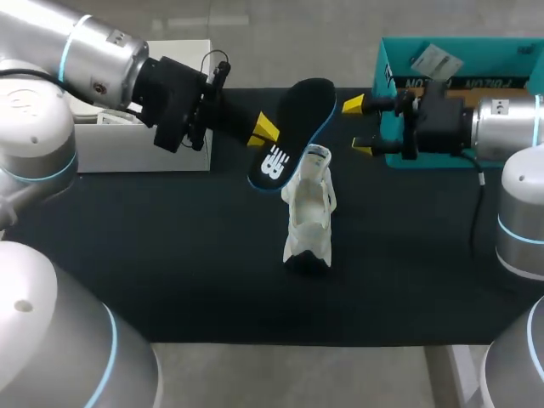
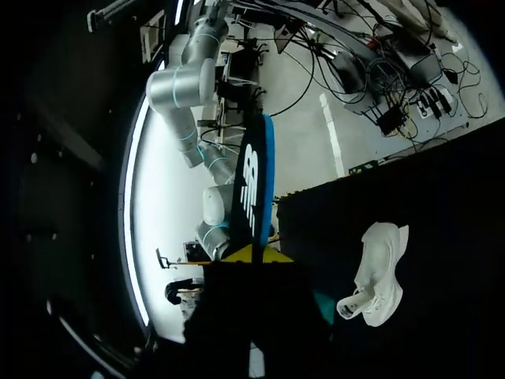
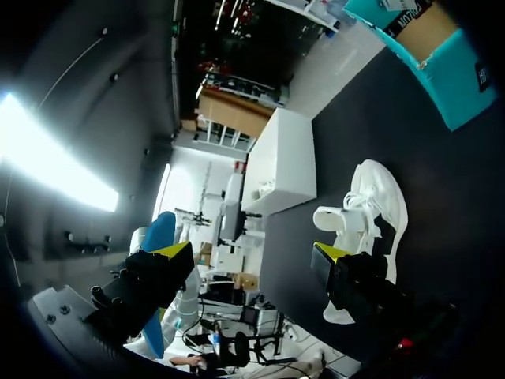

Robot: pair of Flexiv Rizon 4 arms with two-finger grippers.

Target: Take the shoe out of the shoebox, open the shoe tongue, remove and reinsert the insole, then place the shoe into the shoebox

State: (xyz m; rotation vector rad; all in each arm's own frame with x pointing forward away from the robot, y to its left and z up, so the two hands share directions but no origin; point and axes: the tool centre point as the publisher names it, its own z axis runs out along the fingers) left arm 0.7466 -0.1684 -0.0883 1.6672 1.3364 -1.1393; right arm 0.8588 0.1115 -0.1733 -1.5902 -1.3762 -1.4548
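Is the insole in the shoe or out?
Out: the left gripper holds the insole in the air, clear of the shoe.

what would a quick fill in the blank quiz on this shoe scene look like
1. The left gripper is shut on the ____.
2. The ____ shoe stands on the black mat, outside the teal shoebox.
3. The right gripper is ____, holding nothing.
Missing words: insole; white; open.
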